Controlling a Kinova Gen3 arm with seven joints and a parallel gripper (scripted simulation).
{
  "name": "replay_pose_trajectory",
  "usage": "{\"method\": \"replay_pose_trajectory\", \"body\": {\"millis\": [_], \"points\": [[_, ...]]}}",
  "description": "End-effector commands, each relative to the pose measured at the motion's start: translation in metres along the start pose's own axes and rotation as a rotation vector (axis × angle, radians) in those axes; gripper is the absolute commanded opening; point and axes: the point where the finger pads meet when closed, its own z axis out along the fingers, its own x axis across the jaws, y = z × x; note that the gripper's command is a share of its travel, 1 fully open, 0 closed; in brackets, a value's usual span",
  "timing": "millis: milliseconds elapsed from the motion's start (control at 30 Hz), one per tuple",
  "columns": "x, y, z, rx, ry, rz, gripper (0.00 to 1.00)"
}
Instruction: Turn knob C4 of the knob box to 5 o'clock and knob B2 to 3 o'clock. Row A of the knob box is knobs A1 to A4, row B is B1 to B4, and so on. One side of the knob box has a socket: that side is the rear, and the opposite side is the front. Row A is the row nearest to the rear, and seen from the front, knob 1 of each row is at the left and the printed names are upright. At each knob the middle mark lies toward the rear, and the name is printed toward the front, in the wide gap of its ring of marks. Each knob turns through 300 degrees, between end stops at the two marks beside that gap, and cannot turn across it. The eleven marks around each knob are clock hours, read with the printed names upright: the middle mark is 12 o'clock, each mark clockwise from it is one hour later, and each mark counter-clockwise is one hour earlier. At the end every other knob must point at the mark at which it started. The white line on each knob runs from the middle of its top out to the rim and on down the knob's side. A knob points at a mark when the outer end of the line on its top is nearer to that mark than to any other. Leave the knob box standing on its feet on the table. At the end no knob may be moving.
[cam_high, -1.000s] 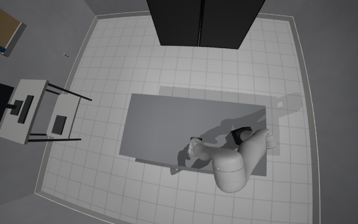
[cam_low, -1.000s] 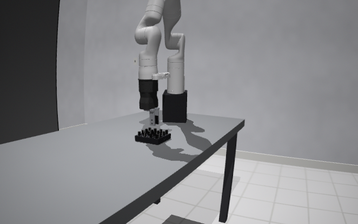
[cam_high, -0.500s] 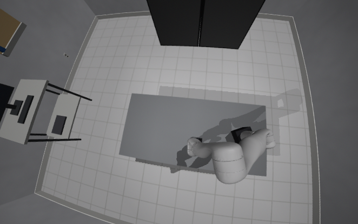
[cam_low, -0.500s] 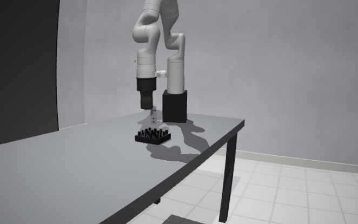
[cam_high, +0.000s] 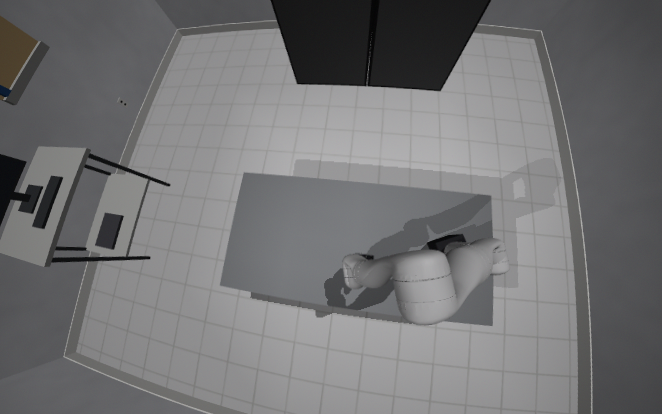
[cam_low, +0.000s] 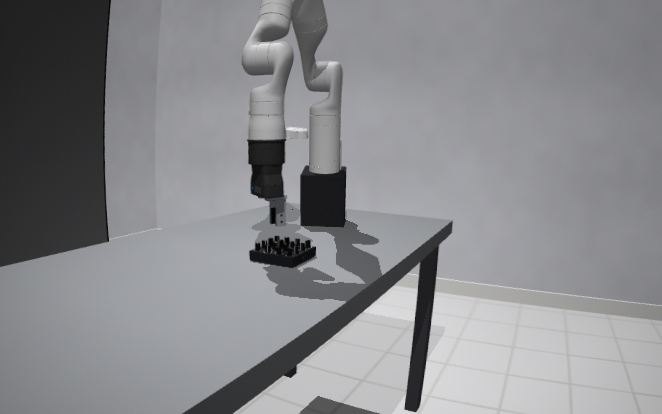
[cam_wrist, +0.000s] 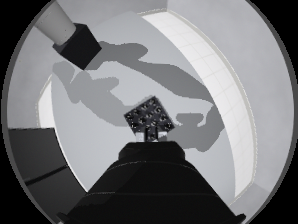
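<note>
While the end effector (cam_low: 277, 224) (cam_wrist: 151, 131) hovers, knob lines (all tiny) stay unreadable.

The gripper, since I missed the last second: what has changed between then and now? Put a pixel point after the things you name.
The gripper (cam_low: 277, 224) (cam_wrist: 151, 131) has risen slightly and turned about its upright axis; the arm's elbow (cam_high: 425, 287) has shifted toward the cabinet (cam_high: 330, 50). Nothing was visibly grasped or released. The knob box (cam_low: 271, 258) (cam_wrist: 150, 117) stayed put.
</note>
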Motion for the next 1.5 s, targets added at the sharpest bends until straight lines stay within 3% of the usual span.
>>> {"method": "replay_pose_trajectory", "body": {"millis": [0, 333, 633, 1467], "points": [[-0.001, 0.006, -0.002, -0.006, 0.008, -0.053, 0.46], [-0.001, 0.016, -0.007, -0.026, 0.017, -0.296, 0.46], [-0.001, 0.020, -0.008, -0.036, 0.019, -0.389, 0.46], [-0.001, 0.023, -0.009, -0.040, 0.020, -0.434, 0.46]]}}
